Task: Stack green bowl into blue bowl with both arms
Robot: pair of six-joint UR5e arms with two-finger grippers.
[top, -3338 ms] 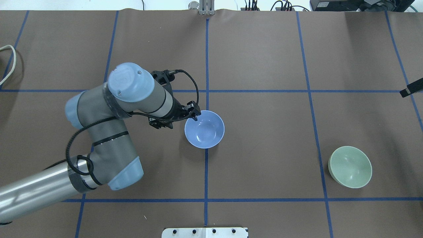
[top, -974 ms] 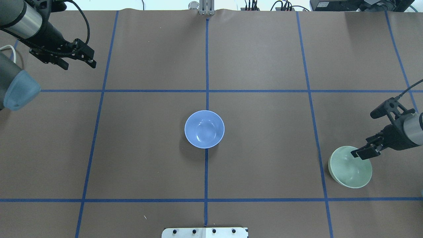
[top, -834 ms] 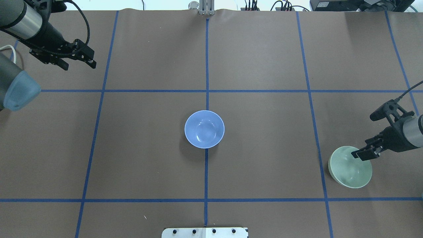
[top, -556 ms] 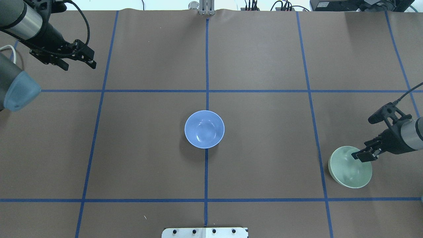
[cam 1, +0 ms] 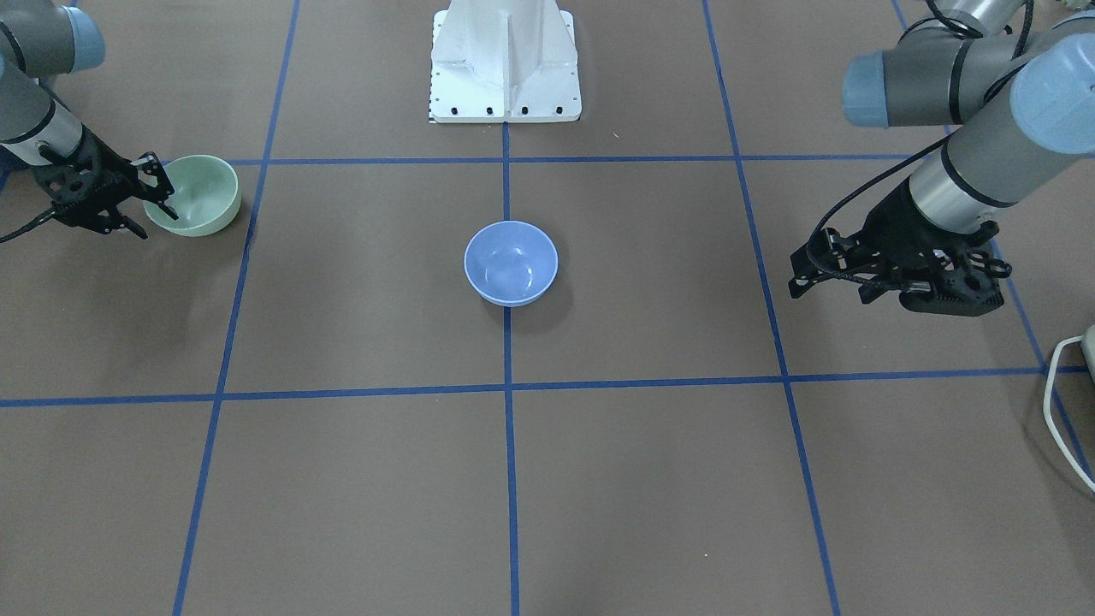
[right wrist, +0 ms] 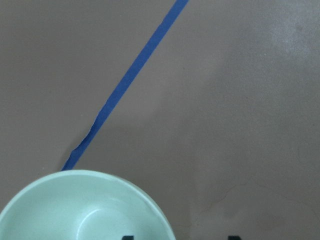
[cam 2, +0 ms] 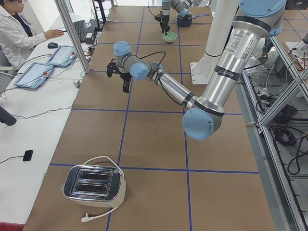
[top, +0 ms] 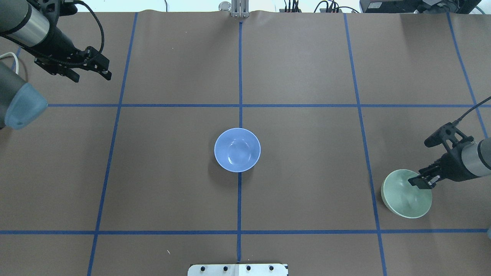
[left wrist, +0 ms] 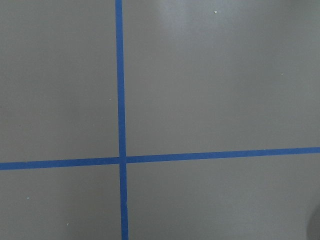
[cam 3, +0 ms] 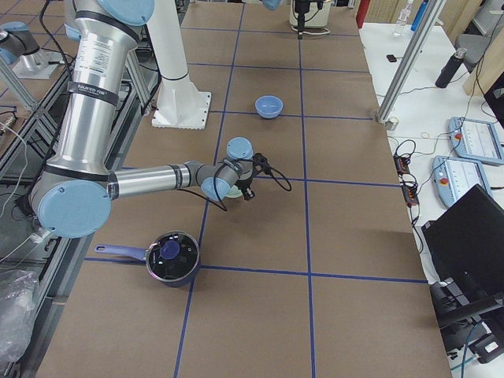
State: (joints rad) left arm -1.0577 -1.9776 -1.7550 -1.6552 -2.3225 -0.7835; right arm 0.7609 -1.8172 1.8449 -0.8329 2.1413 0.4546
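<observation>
Step in hand: grasping the green bowl (top: 402,199); stacking not started

- right gripper (top: 422,183) is down at the rim of the green bowl, on the side nearest that arm. The wrist cam shows two fingertips at the bottom edge, one over the bowl's inside and one outside the wall, so the jaws are open and straddle the rim. Nothing clamped yet. Can't tell whether either finger touches the wall
- green bowl sits upright on the table (top: 307,172) at the robot's right end, just right of a blue tape line (top: 368,168)
- blue bowl (top: 237,150) sits upright and empty mid-table, on the centre tape line, well apart from the green one
- left gripper (top: 91,76) is parked at the far left of the table, well clear of both bowls. Jaws look spread and it holds nothing. Its wrist cam shows only table and a tape cross

Next move, my read: close the right jaws on the rim, lift straight up, carry to centre, then lower into the blue bowl. The bowls are the same size, so centring matters or the green one will catch on the rim. A one-sided rim pinch may let the bowl tilt. The blue bowl is unheld and could slide on contact, so the left arm may need to steady it

Text and brands: nothing readable on the bowls or the white base (cam 1: 505,60); a label on an arm's upper link reads Universal Robots
</observation>
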